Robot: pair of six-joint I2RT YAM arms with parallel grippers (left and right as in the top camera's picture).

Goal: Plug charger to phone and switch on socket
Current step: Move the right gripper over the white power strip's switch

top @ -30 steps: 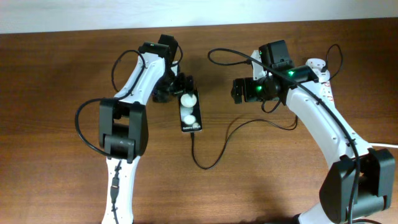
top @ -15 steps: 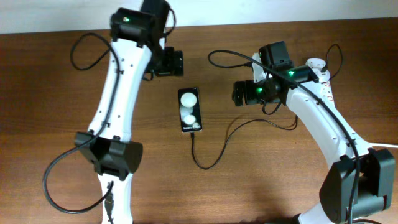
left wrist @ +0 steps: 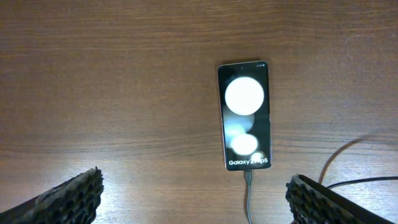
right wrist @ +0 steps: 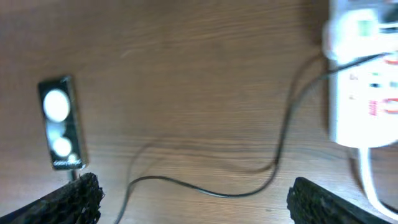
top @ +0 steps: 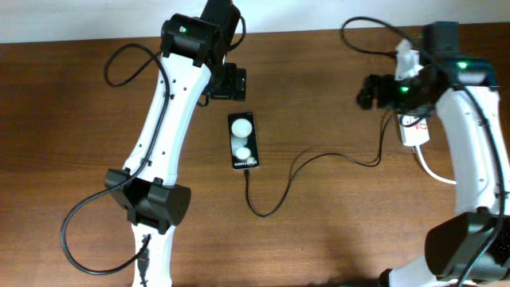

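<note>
Lying on the brown wooden table (top: 80,119), the glossy black phone (top: 244,141) is aligned lengthwise away from the robot, lettered end nearest, where the thin black charger cable (left wrist: 247,196) appears seated. The left gripper (left wrist: 196,186) and right gripper (right wrist: 193,193) are held aloft, spread wide and empty, the right near the white red-marked socket strip (top: 414,131), apparently for its switch.

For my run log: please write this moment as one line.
phone: charger plugged in | socket: switch state unreadable | left fingers: open, near phone | right fingers: open, empty, socket in view
</note>
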